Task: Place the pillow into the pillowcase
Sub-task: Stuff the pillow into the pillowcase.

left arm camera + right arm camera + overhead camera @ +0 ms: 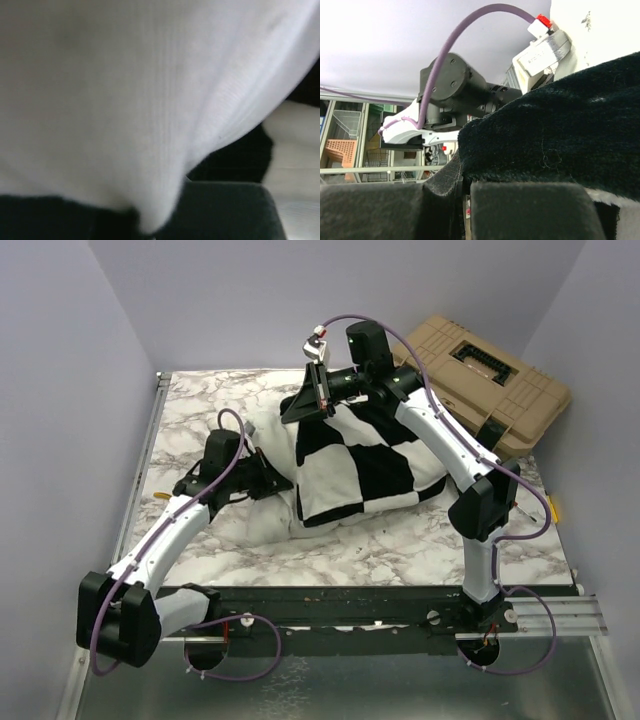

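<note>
The pillow (258, 518) lies mid-counter (400, 545), its right part covered by the pillowcase (360, 465). The right claw (318, 390) is raised, clamped on the pillowcase's far edge. The left claw (268, 472) is closed, seemingly pinching the pillow's bare left end. Bare counter runs along the near edge. A tan box (490, 380) crowds the far-right corner.

Your left arm (170, 530) reaches low from the near left corner of the tabletop (400, 540) toward its middle, with the left gripper (268, 478) pinched tight on the pillow (250, 520). Your right arm (450, 445) arches toward the far edge, wrist raised, with the right gripper (312, 398) clamped on the pillowcase (360, 455).
</note>
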You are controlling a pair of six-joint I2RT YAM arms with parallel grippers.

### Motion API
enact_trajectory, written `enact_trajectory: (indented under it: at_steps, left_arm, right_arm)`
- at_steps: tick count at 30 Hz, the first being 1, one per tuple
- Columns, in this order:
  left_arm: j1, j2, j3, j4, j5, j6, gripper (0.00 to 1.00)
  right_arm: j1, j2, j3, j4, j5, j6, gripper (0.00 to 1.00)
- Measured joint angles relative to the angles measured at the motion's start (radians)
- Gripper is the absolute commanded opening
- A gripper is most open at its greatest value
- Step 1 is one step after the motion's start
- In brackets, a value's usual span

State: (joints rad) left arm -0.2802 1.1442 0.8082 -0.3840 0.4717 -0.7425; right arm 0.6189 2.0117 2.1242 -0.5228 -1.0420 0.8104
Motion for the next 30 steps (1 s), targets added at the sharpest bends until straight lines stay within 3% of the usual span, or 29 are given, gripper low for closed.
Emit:
enact_trajectory:
  at_steps: [8, 12, 16, 22, 24, 30]
  left_arm:
    - [-0.056, -0.089, 0.028, 0.228, -0.185, -0.407, 0.00]
    - [-0.077, -0.074, 0.033, 0.397, -0.241, -0.531, 0.00]
    - [-0.134, 0.015, 0.091, 0.473, -0.277, -0.549, 0.00]
    - [-0.226, 0.074, 0.139, 0.648, -0.389, -0.531, 0.00]
    - [-0.280, 0.091, 0.126, 0.725, -0.447, -0.526, 0.00]
    - [-0.414, 0.225, 0.166, 0.913, -0.551, -0.482, 0.00]
  right_arm:
    - [0.005, 0.000, 0.041, -0.014, -0.036, -0.008, 0.00]
    - [0.071, 0.010, 0.067, 0.111, -0.087, 0.097, 0.00]
    - [0.172, 0.058, 0.120, 0.363, -0.137, 0.288, 0.00]
    - [0.162, 0.157, 0.262, 0.667, -0.341, 0.595, 0.00]
    - [0.162, 0.180, 0.313, 0.768, -0.332, 0.684, 0.00]
    - [0.153, 0.188, 0.328, 0.893, -0.332, 0.798, 0.00]
